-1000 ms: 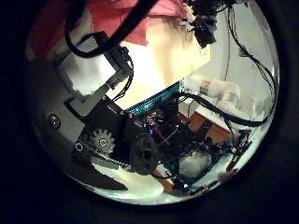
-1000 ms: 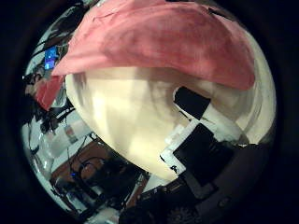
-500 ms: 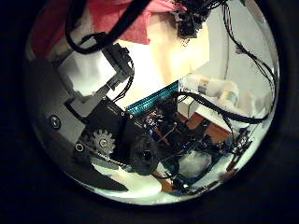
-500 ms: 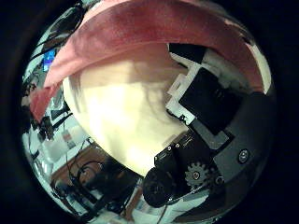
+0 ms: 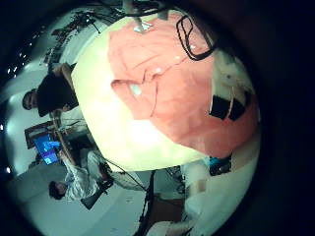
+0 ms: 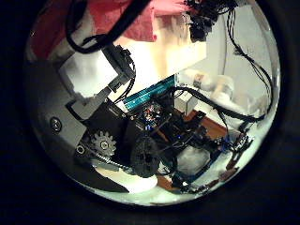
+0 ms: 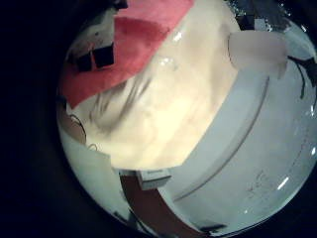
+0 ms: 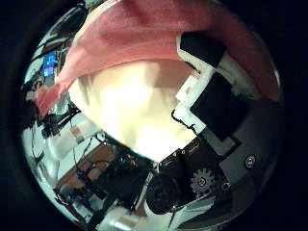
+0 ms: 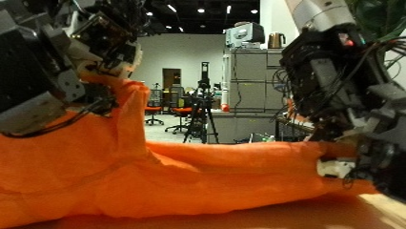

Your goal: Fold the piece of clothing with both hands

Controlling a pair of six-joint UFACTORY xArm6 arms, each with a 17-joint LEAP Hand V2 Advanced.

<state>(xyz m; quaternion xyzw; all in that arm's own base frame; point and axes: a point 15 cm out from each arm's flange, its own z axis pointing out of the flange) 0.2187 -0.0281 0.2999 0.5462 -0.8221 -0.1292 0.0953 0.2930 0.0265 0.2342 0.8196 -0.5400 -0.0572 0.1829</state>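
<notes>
Cloth (image 9: 165, 172), orange, lies spread over the bench (image 9: 317, 215), lifted in a ridge up to my left hand (image 9: 70, 57). In the last second my right hand (image 9: 336, 95) has shifted a finger at the near hem. Its fingers (image 8: 207, 82) now reach out straight over the edge, the fabric pinched between them and the thumb, so I judge the grasp has begun. My left fingers hold the ridge. That bunched fabric may hamper a clean fold. A cabinet (image 9: 248, 91) stands well behind.
</notes>
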